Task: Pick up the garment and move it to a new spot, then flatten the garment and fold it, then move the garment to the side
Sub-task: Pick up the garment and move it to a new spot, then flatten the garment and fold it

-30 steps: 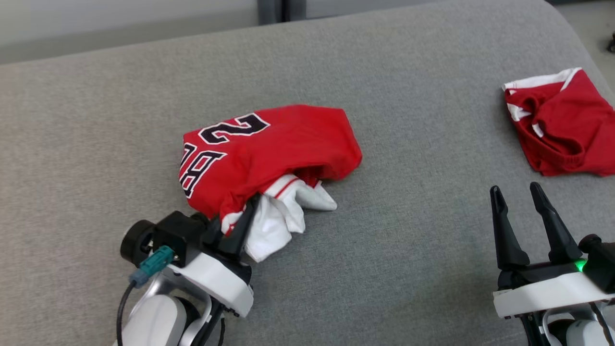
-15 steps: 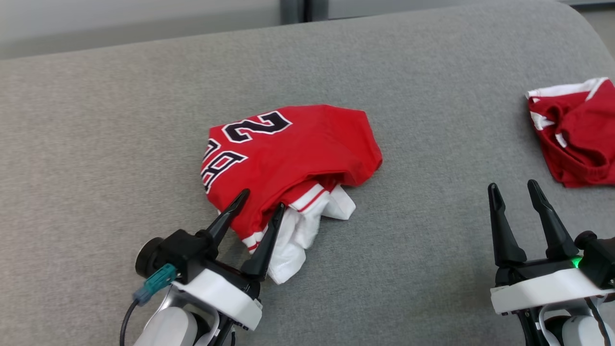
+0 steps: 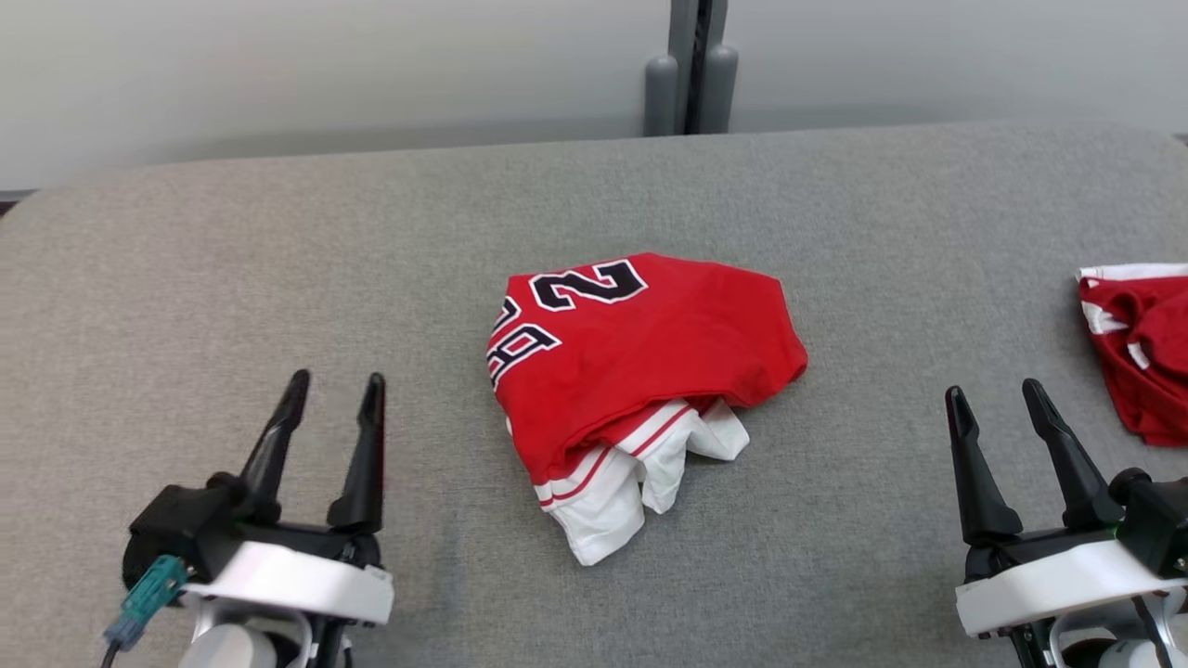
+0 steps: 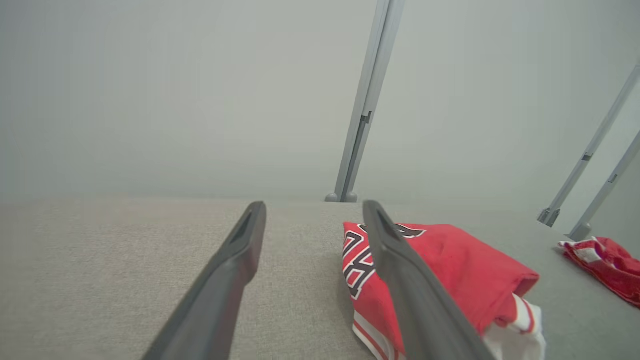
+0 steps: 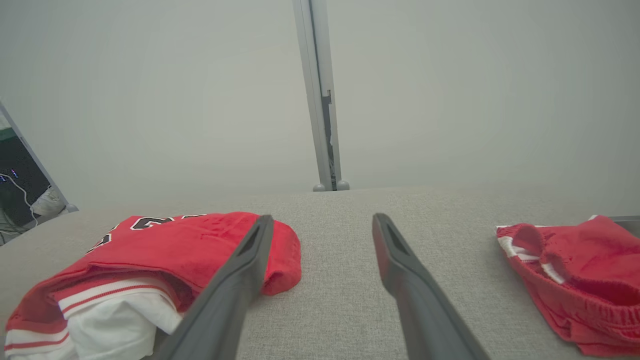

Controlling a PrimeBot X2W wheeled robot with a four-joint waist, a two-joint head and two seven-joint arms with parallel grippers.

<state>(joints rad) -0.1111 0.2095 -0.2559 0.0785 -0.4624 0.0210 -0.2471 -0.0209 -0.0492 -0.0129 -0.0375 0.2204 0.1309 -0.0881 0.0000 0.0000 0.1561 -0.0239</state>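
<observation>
Where the head view starts, nearest the robot, two grippers sit low over the grey table (image 3: 186, 278), one on either side of the jersey (image 3: 640, 343): the left gripper (image 3: 337, 378) well apart to the jersey's left, the right gripper (image 3: 993, 388) well apart to its right. Each holds its two dark fingers (image 3: 367, 445) spread wide with nothing between them, so there are four fingers and none touches cloth. A little farther off, between the pair, lies the jersey, one folded red bundle at the table's middle. It has two black, white-edged characters on its far-left corner, and white, red-striped trim spills from its near edge. Right of the jersey, beyond the right gripper, a second red garment (image 3: 1137, 371) with white trim lies crumpled at the table's edge, apart from the first — two garments in all. Behind the jersey, past the table's far edge, one grey post (image 3: 691, 83) with two rounded feet stands against a pale wall (image 3: 278, 74)
</observation>
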